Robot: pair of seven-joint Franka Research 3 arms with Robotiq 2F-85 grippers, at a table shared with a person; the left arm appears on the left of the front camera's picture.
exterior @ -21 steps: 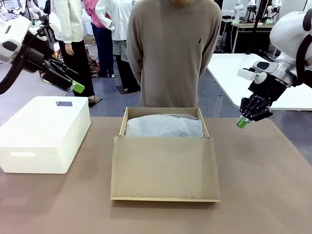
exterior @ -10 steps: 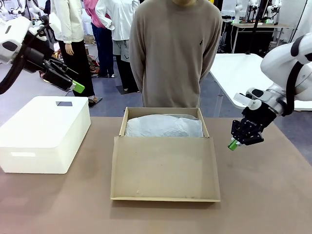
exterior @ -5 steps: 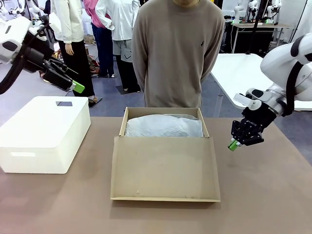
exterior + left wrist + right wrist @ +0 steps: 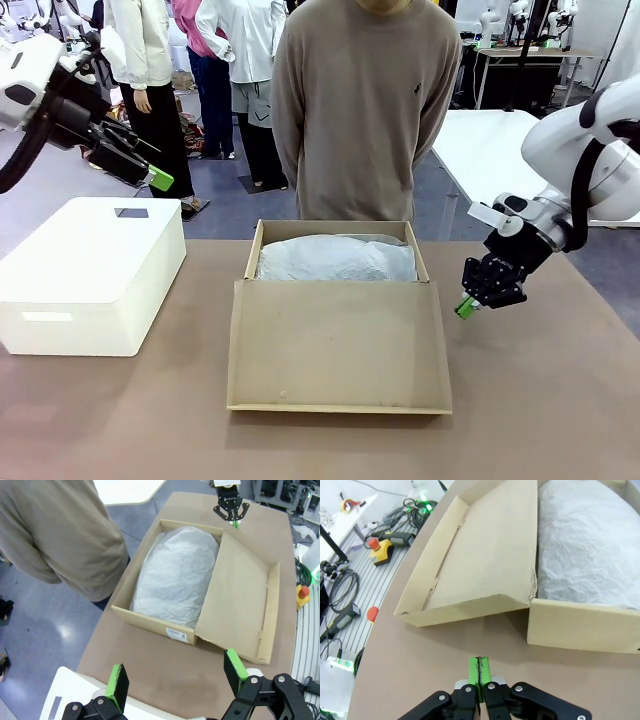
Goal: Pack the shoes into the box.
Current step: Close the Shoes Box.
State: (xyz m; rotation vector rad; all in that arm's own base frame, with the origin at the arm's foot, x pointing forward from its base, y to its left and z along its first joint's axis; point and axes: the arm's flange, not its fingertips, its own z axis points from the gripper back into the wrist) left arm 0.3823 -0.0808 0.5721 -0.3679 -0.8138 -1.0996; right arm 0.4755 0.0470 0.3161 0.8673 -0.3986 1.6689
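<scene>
The tan cardboard box (image 4: 338,262) stands open mid-table, its flap lid (image 4: 338,345) lying flat toward me; white tissue paper (image 4: 338,258) bulges over its inside. The shoes are hidden from sight. My right gripper (image 4: 465,307) hangs shut with nothing in it just off the box's right side, low over the table. In the right wrist view its fingertips (image 4: 479,671) press together beside the box (image 4: 580,625) corner and lid (image 4: 485,565). My left gripper (image 4: 158,180) is held high at the left, open and empty, its pads (image 4: 118,682) wide apart above the white plastic box (image 4: 172,592).
A white rounded plastic box (image 4: 90,270) sits on the table's left side. A person in a tan sweater (image 4: 365,100) stands at the far edge behind the box, hands behind the back. Bare brown tabletop (image 4: 540,400) lies to the right and front.
My right gripper has come down and leftward toward the box's right side, staying shut. The left arm and the box have not moved.
</scene>
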